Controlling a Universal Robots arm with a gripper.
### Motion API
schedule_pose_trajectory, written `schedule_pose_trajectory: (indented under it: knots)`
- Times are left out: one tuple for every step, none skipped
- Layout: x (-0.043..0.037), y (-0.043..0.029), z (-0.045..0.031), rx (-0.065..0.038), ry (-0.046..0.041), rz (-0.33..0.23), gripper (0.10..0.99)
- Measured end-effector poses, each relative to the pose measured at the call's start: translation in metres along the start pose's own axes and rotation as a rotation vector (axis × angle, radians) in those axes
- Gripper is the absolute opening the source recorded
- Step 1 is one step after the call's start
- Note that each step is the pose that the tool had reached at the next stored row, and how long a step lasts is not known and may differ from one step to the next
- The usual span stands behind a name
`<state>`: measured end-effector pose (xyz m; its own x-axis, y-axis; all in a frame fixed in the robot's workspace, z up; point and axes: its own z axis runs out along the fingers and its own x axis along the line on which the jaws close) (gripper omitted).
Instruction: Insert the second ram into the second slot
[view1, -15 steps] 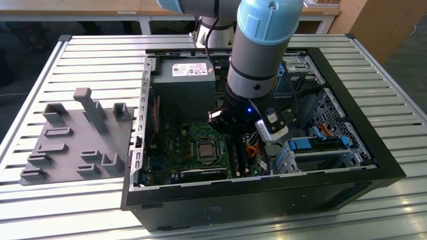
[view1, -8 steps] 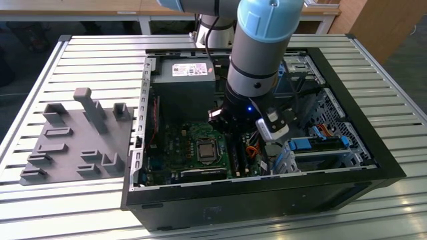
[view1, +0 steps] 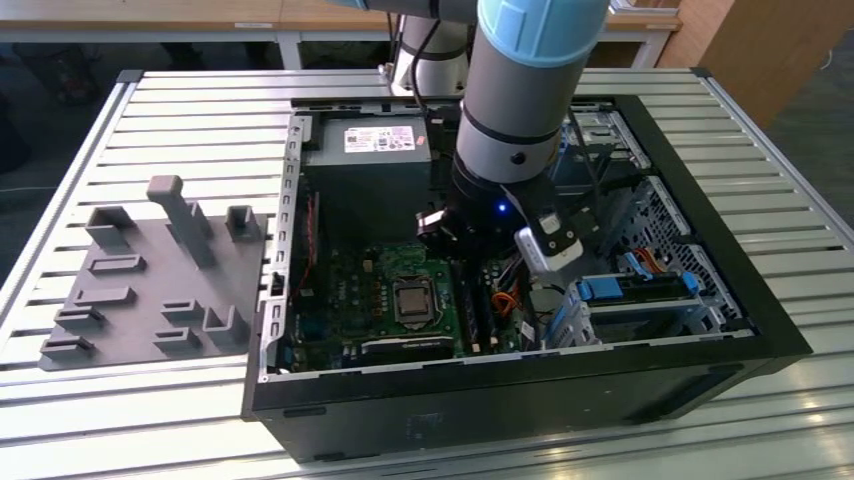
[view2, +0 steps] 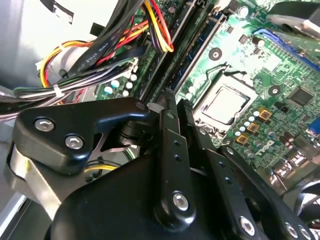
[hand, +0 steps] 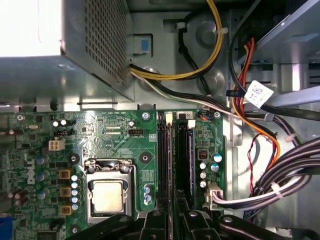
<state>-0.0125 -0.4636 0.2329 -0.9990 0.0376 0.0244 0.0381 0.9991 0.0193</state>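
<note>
Closest to me is my own gripper (view2: 176, 99), its black linkage low over the memory slots in both wrist views. I cannot tell from here whether it is clamped on anything or merely resting there.

Just ahead of its tip a thin blue board edge runs along one slot. I take the stick between my fingertips for the second ram (hand: 183, 155), standing on edge in the slot nearer the processor, with a dark slot (hand: 163, 150) right beside it that looks empty. Whether the stick is fully seated I cannot judge.

I expect it to be light and stiff but brittle, with bare chips and contacts that should not be squeezed. The place to hold it is the long top edge, near the middle, square to the slot so it does not rock. Pressure should go straight down, since a tilt would bind it against the white end latches (hand: 184, 116).

On one side sits the processor socket (hand: 107, 195), well clear. On the other, the cable bundle (hand: 280, 185) of black, orange and yellow leads hangs near the slots and could snag my linkage.

Beyond the slots stands the perforated power supply (hand: 75, 45). In the exterior view, light-blue drive clips (view1: 621, 290) sit toward that view's right inside the computer case (view1: 747, 290), and a grey parts fixture (view1: 147, 290) lies on the slatted table (view1: 160, 110) to the left.
</note>
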Motion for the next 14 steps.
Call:
schedule_pose_trajectory:
  knots:
    - [0.0000,0.0000,-0.0001,0.000,0.0000,0.000,0.208]
    - [0.0000,0.0000,0.0000,0.000,0.0000,0.000,0.208]
    - [0.0000,0.0001,0.0000,0.000,-0.0001,0.000,0.192]
    - [0.0000,0.0000,0.0000,0.000,0.0000,0.000,0.129]
    - [0.0000,0.0000,-0.0001,0.000,0.0000,0.000,0.129]
    - [0.0000,0.0000,-0.0001,0.000,0.0000,0.000,0.106]
    - [0.0000,0.0000,-0.0001,0.000,0.0000,0.000,0.106]
    - [0.0000,0.0000,-0.0001,0.000,0.0000,0.000,0.106]
    - [0.0000,0.0000,0.0000,0.000,0.0001,0.000,0.106]
    - [0.0000,0.0000,0.0004,0.000,0.0000,0.000,0.106]
    - [-0.0001,0.0000,0.0013,0.000,0.0000,0.000,0.106]
    - [-0.0001,0.0001,0.0022,0.000,0.0001,0.000,0.106]
    - [-0.0002,0.0002,0.0032,0.000,0.0000,0.000,0.106]
    - [-0.0002,0.0002,0.0043,0.000,0.0000,0.000,0.106]
